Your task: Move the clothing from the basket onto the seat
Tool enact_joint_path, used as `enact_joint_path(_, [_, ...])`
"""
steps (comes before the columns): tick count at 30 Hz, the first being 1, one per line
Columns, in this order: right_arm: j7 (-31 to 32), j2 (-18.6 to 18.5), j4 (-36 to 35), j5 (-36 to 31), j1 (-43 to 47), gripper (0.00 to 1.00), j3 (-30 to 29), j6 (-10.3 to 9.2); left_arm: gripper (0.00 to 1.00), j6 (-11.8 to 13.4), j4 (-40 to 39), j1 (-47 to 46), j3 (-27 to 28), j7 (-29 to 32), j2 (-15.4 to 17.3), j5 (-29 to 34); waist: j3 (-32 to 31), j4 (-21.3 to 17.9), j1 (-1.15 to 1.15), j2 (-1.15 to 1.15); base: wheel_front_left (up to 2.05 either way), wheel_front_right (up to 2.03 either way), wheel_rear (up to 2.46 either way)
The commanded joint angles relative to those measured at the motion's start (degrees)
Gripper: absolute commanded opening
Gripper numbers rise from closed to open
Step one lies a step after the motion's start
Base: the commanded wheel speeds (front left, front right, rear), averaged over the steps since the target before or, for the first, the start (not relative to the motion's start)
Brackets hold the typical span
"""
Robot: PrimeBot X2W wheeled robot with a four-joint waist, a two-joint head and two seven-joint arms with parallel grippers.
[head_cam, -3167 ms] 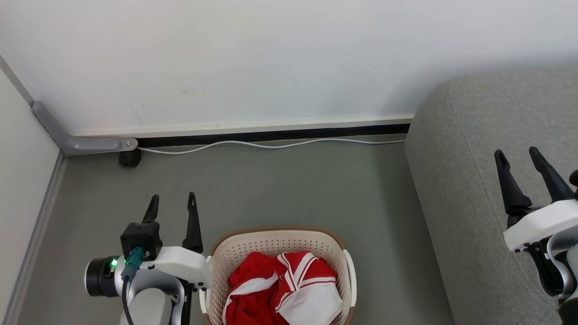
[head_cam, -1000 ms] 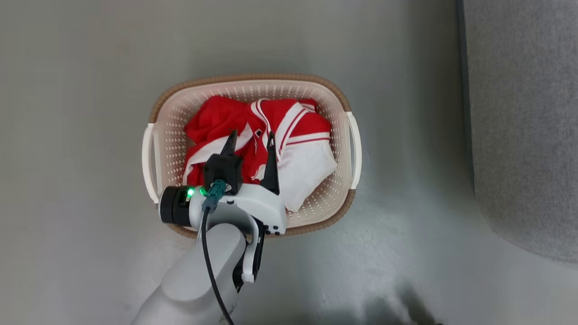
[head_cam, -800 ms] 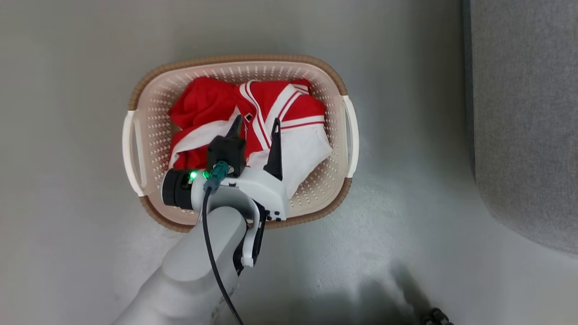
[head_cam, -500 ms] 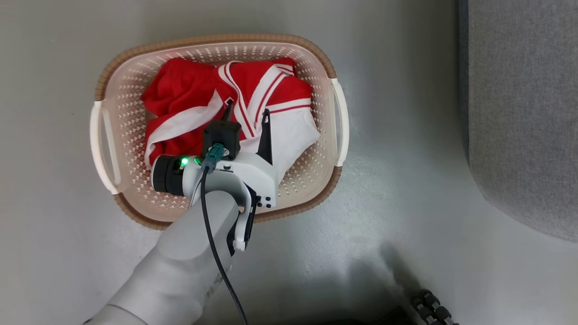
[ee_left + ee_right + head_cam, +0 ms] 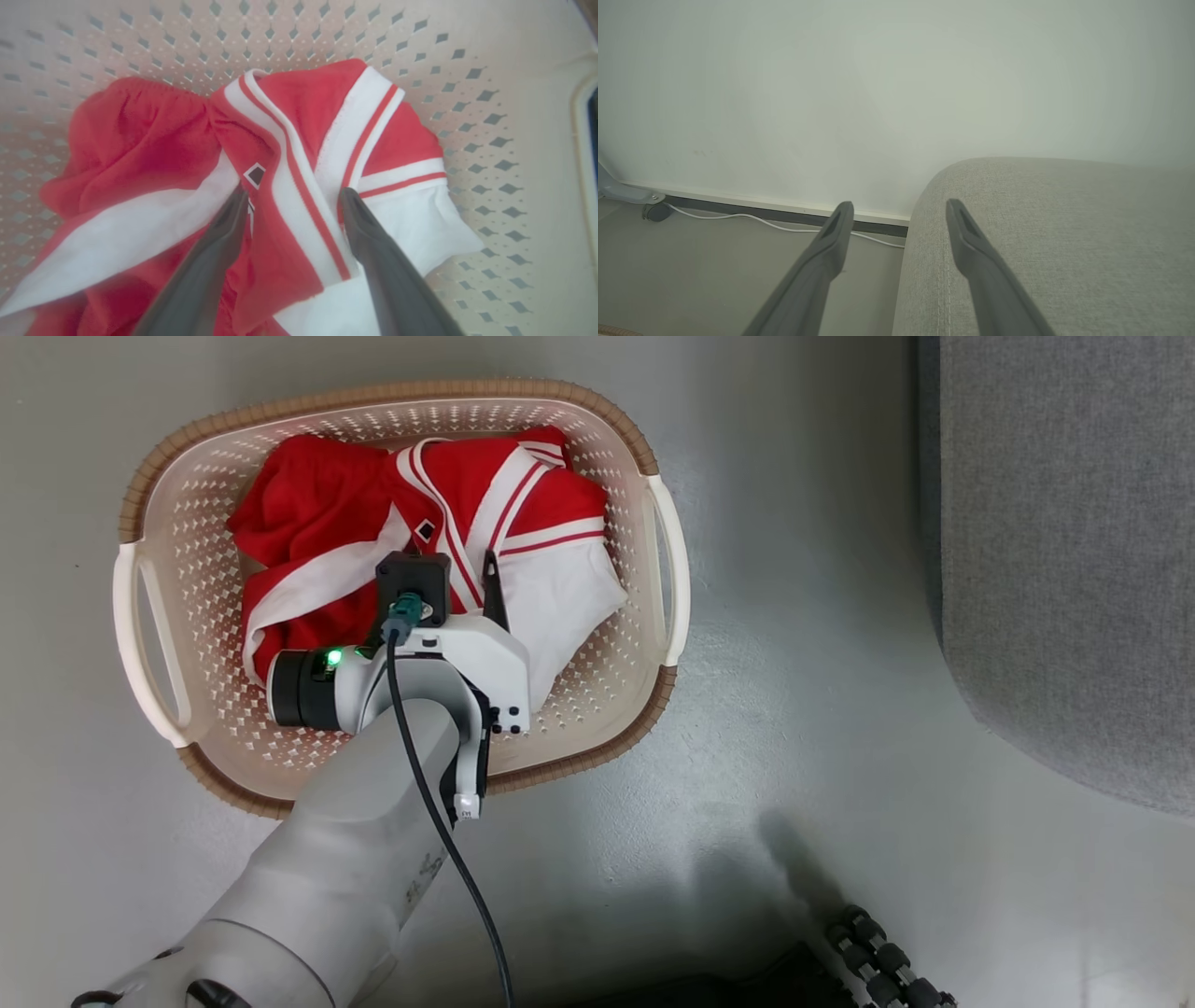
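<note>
floor [image 5: 794, 616]: grey | on it: basket [image 5: 373, 392], seat [image 5: 1064, 569] | lower right: maybe tripod legs [image 5: 882, 959]

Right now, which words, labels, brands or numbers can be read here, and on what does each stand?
None can be read with certainty.
Faint print on the forearm: too small and blurred.
Marks on the white tag below the wrist: too small.
The black patch on the clothing: no letters visible.

One basket [image 5: 607, 681], with two handles [image 5: 674, 569]. Inside it, red-and-white clothing [image 5: 327, 513]: two pieces, as far as I can tell. One grey seat [image 5: 1064, 569]. One white cable [image 5: 738, 216].
</note>
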Motion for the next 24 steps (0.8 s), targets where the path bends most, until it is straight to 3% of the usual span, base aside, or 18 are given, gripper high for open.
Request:
enact_joint_path(1, [-0.34, -1.27, -1.49, 0.56, 1.59, 1.0, 0.39, 0.23, 1.0, 0.58, 0.4, -0.25, -0.37, -0.34, 0.19, -2.11, 0.27, -0.27, 0.0, 0.0, 0.0, 0.0, 0.0])
enact_joint_path(3, [-0.34, -1.04, -1.51, 0.53, 1.37, 1.0, 0.68, 0.23, 1.0, -0.3, 1.38, -0.86, -2.54, -0.34, 0.19, -6.01, 0.53, -0.54, 0.0, 0.0, 0.0, 0.0, 0.0])
enact_joint_path(4, [-0.34, -0.96, -1.44, 0.52, 1.3, 1.0, 0.71, 0.23, 0.9, -0.61, 1.46, -0.97, -3.34, -0.34, 0.19, -7.13, 0.54, -0.54, 0.0, 0.0, 0.0, 0.0, 0.0])
enact_joint_path(5, [-0.34, -0.9, -1.33, 0.5, 1.25, 1.0, 0.71, 0.23, 0.37, -0.96, 1.31, -1.13, -4.03, -0.34, 0.19, -8.17, 0.53, -0.49, 0.0, 0.0, 0.0, 0.0, 0.0])
enact_joint_path(6, [-0.34, -0.84, -1.21, 0.47, 1.21, 1.0, 0.7, 0.23, 0.0, -0.92, 1.13, -1.34, -4.46, -0.34, 0.19, -9.0, 0.46, -0.37, 0.0, 0.0, 0.0, 0.0, 0.0])
enact_joint_path(13, [-0.34, 0.62, -0.29, 0.8, 1.32, 1.0, 1.0, 0.23, 0.0, -1.09, -0.83, -0.86, -6.35, -0.34, 0.19, -10.88, -1.74, 0.59, -0.01, 0.0, 0.0, 0.0, 0.0])
enact_joint_path(24, [-0.34, 5.29, 2.68, 0.95, 4.45, 1.0, 4.41, 0.23, 0.0, -1.26, -5.92, 5.64, -0.88, -0.34, 0.19, -4.11, -10.72, 2.72, -0.01, 0.0, 0.0, 0.0, 0.0])
